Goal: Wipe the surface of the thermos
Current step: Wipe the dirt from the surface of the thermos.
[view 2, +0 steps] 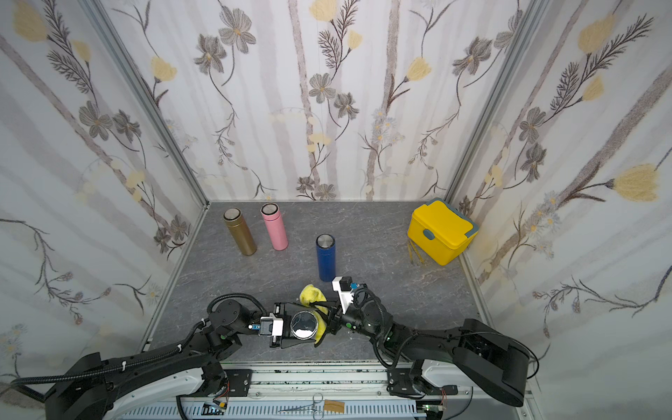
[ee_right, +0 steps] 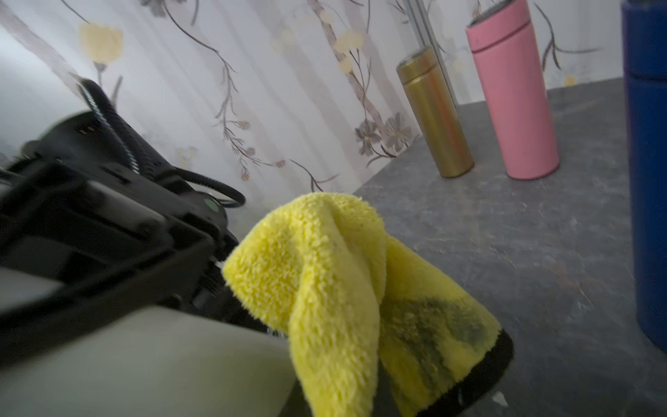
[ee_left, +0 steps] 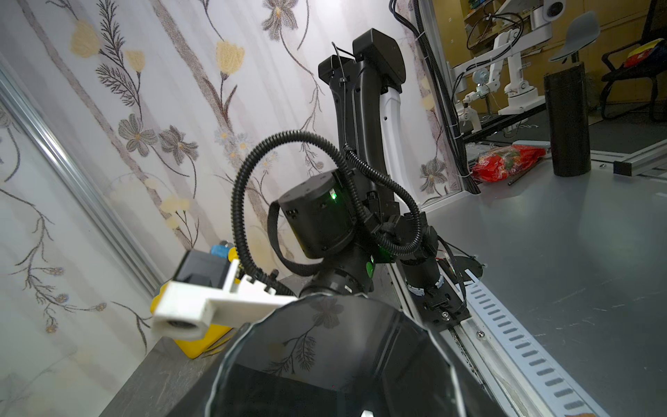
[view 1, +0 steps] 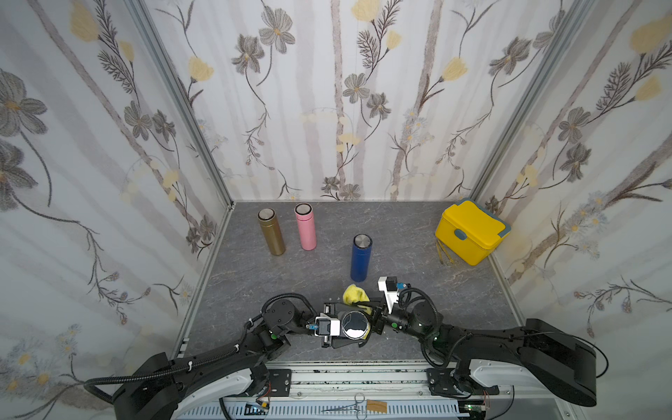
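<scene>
Item 1: thermos w/ pale smooth body and mirror-like round top [view 1: 355, 324], lower centre of both top views [view 2: 304, 324], upright, seen end-on. In the left wrist view its mirror-like top fills the bottom centre.

Item 2: left gripper [view 1: 336, 325], jaws shut on the thermos, one either side of the body; comes in from the thermos's left in frame.

Item 3: fluffy yellow microfibre cloth [view 1: 354, 294], pressed to the thermos's right and upper side in both top views [view 2: 310, 294]; part bunches up above the thermos. Right wrist view shows it draped, w/ a grey soiled patch [ee_right: 343, 281].

Item 4: right gripper [view 1: 374, 312], closed on the cloth; fingertips hidden under fabric.

Item 5: blue cylindrical thermos w/ silver cap [view 1: 360, 257], upright, just above the cloth in frame.

Item 6: pink cylindrical thermos [view 1: 305, 226] and gold metallic thermos [view 1: 271, 231], upright, side by side, centre-left, near the back wall.

Item 7: yellow plastic lidded box w/ grey-blue latch [view 1: 471, 232], centre-right, in the back corner.

Item 8: grey marbled tabletop [view 1: 254, 283] under all.
</scene>
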